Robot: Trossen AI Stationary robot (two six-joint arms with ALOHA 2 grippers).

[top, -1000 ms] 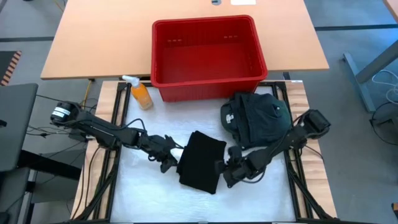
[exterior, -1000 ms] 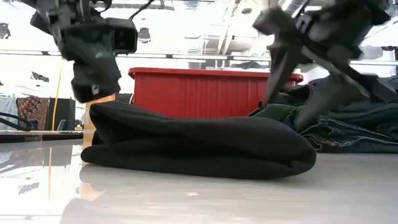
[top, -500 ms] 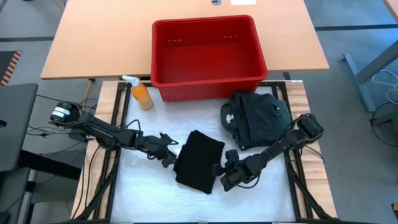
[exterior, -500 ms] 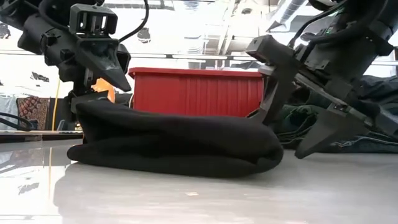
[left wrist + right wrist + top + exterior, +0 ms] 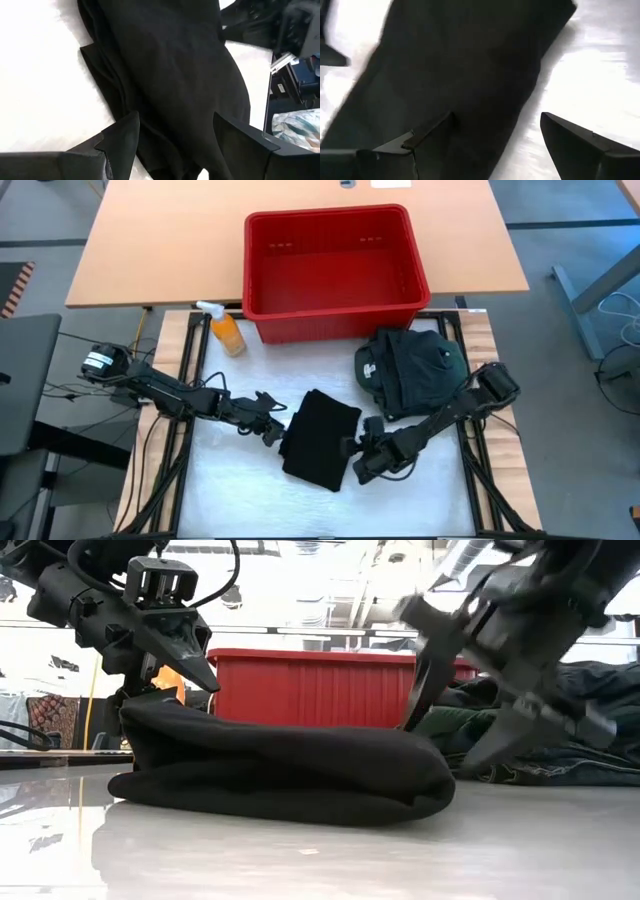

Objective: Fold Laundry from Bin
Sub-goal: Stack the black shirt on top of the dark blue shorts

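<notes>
Left gripper (image 5: pixel 272 426) sits at the left edge of the folded black garment (image 5: pixel 320 439), its fingers (image 5: pixel 121 141) spread wide with nothing clamped between them; in the left wrist view the cloth lies loose beneath and between the two tips. Right gripper (image 5: pixel 356 457) sits at the garment's opposite edge, near its front right corner, and its fingers (image 5: pixel 575 142) also stand wide apart and hold nothing, one tip over the black cloth and the other over the bare white worktop (image 5: pixel 230 490).

In the low view the left gripper (image 5: pixel 185 660) hangs just above the raised end of the garment (image 5: pixel 280 775), and the right gripper (image 5: pixel 465 710) is tilted above the other end, blurred.

That garment lies flat as a rough rectangle in the middle of the worktop, between the two arms. Behind the right arm, a heap of dark green and black laundry (image 5: pixel 410 373) rests on the worktop, with a small pale label (image 5: pixel 368 369) showing on its left side. Just behind that heap stands the red bin (image 5: pixel 334 272), with no cloth showing inside it. An orange spray bottle (image 5: pixel 224 329) stands beside the bin's left front corner.
</notes>
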